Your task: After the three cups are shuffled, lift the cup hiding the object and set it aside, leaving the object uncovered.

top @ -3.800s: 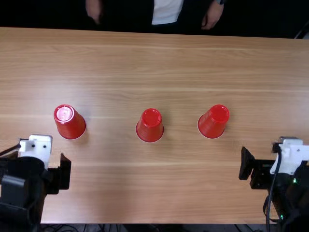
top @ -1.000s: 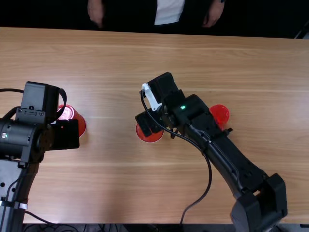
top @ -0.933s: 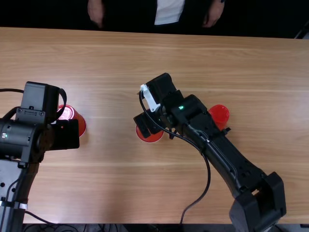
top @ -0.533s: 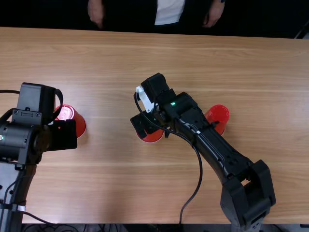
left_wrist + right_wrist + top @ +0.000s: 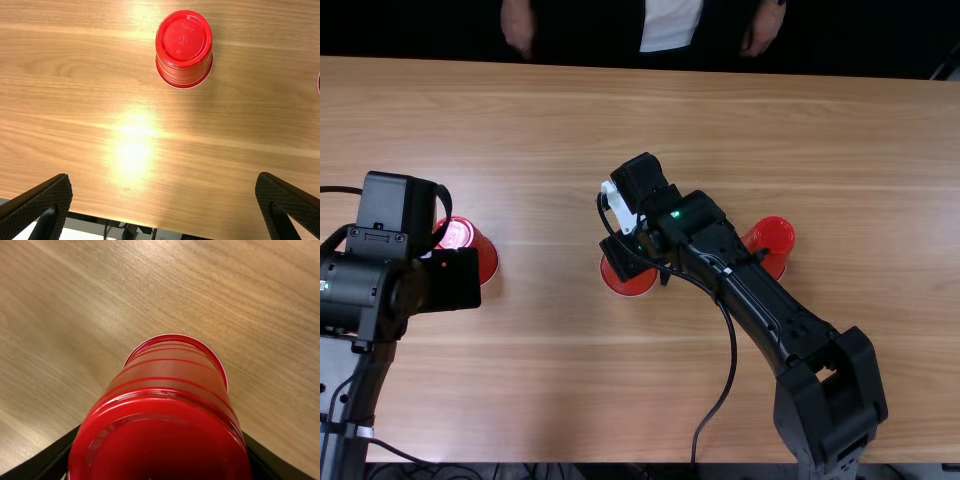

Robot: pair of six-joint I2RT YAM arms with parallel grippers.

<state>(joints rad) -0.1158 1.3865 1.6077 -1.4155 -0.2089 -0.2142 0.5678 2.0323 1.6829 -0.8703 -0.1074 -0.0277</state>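
Right arm [image 5: 765, 310]: black, blocky links, loose black cable [image 5: 732, 355], white wrist bracket [image 5: 616, 203], green light [image 5: 672, 213]. Left arm [image 5: 380, 285]: black, boxy.

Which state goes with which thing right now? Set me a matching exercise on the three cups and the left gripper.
Things: 1 left cup; 2 middle cup; 3 right cup; 4 left gripper.
States: A open, holding nothing; B partly covered by the right arm in the top view; C gripped by the right gripper; D untouched, near the left gripper.
Pairs: 1-D; 2-C; 3-B; 4-A.
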